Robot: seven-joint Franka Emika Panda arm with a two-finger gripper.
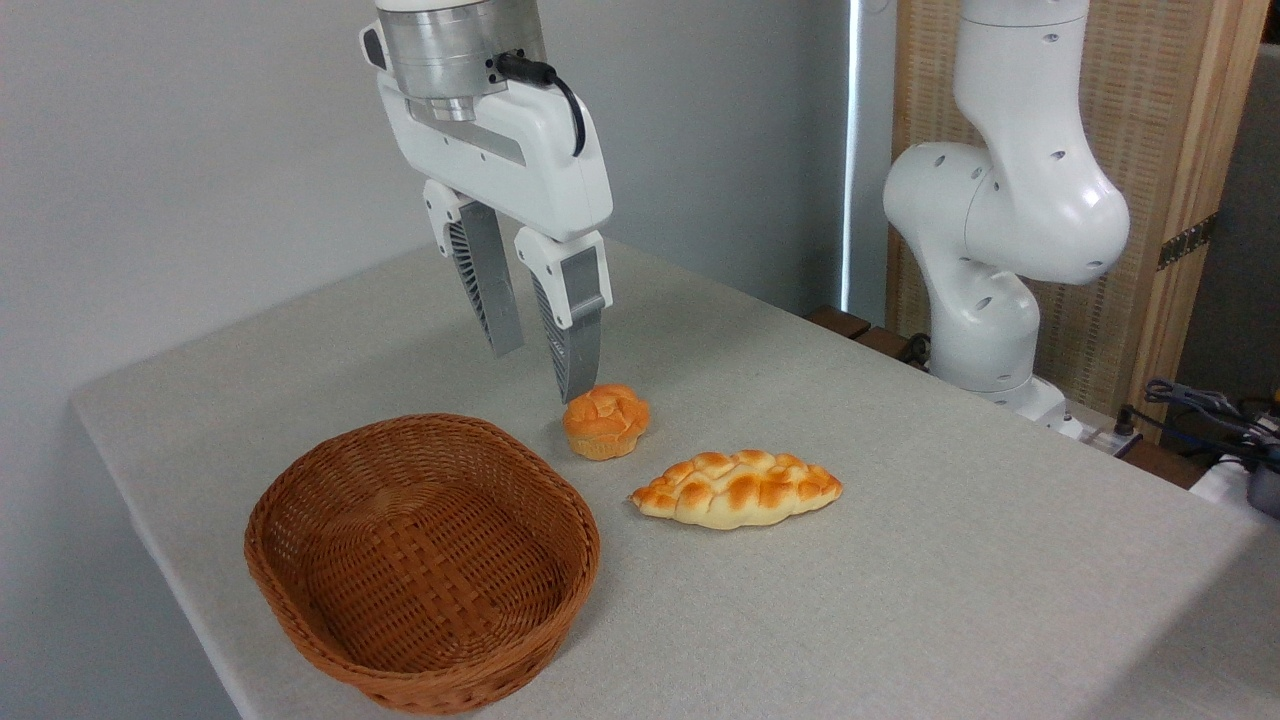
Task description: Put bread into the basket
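Nearest the lens, low at left: wicker basket (pixel 420 560), empty on the desk (pixel 900 560). Above and behind it, tool (pixel 545 370) hanging with a wide gap between its fingers, gripping nothing. Just right of the lower fingertip, bread (pixel 606 421) on the desk — beside the tool, not between the fingers. Farther right, braided loaf (pixel 737 488). Step judged: approach before grasp — next needs a shift right, then descent.

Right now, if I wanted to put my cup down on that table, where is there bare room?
The widest bare stretch of the table lies right of the braided loaf, toward the arm's base. The far left corner behind the basket is free too. The middle is crowded: bun, loaf and basket sit close, with the open gripper high above the table.
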